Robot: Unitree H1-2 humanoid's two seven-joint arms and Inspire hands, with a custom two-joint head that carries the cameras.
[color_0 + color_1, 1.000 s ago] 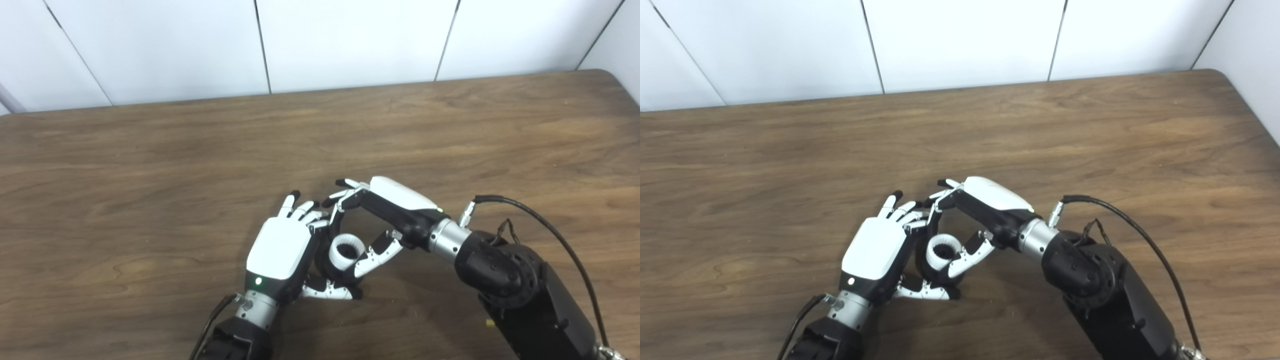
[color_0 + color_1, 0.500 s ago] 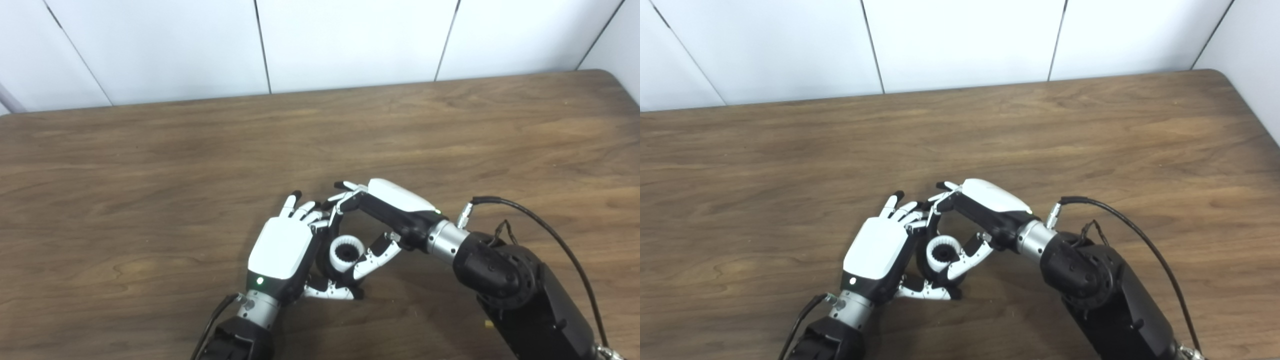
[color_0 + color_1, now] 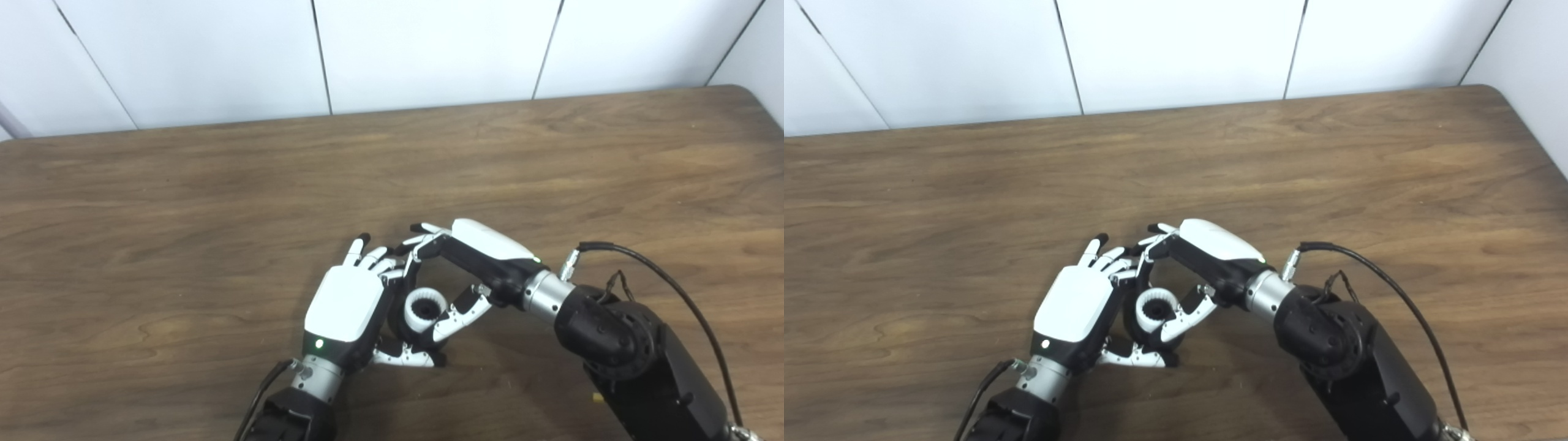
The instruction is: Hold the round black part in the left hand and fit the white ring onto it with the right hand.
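My left hand (image 3: 346, 305) rests low over the table's near middle, back upward, its fingers and thumb curled round the round black part (image 3: 399, 326); only the part's dark rim shows. The white ring (image 3: 424, 309), toothed on its inside, sits on top of that black part. My right hand (image 3: 471, 264) reaches in from the right and pinches the ring between its thumb (image 3: 456, 316) below and its fingers (image 3: 411, 252) above. The two hands touch at their fingertips over the ring.
The brown wooden table (image 3: 184, 202) runs wide on every side of the hands. A white panelled wall (image 3: 429, 49) stands behind its far edge. A black cable (image 3: 667, 278) loops off my right wrist.
The ring has tipped so its toothed inside now faces up, and it sits a little lower against the black part. Both hands have stayed almost in place.
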